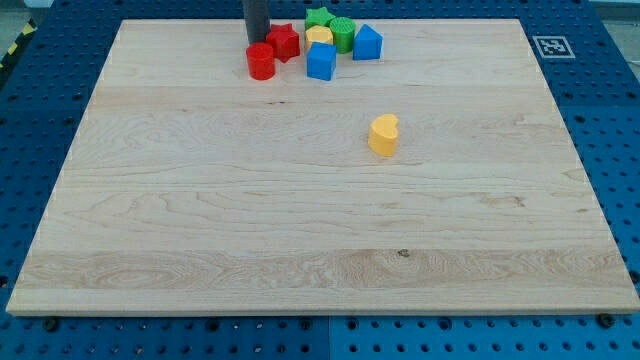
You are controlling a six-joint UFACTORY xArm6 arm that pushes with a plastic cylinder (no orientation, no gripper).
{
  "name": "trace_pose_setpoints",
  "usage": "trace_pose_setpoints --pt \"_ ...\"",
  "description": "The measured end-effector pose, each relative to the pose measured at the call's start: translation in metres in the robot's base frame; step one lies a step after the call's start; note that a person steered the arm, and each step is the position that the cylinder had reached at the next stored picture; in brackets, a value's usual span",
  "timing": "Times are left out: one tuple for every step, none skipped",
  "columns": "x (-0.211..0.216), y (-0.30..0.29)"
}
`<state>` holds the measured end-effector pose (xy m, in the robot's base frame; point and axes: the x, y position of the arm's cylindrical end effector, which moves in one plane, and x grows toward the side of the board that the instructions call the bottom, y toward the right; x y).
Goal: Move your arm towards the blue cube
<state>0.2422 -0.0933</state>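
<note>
The blue cube (321,61) sits near the view's top, in a cluster of blocks. My tip (256,42) is at the view's top, left of the cluster, just above the red cylinder (261,61) and left of the red star (284,41). The blue cube is to the right of my tip, past the red cylinder and red star. A yellow block (319,37), a green star (319,18), a green cylinder (342,33) and a blue triangular block (367,42) lie above and right of the blue cube.
A yellow heart-shaped block (383,135) lies alone near the board's middle, right of centre. The wooden board (200,220) lies on a blue perforated table. A fiducial marker (553,46) is at the view's top right.
</note>
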Motion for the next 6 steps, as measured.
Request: trace_pose_setpoints --pt "0.021 -0.034" --pt "0.05 -0.062" --pt "0.081 -0.045" --pt "0.087 -0.029" --pt "0.087 -0.029" --pt "0.086 -0.011"
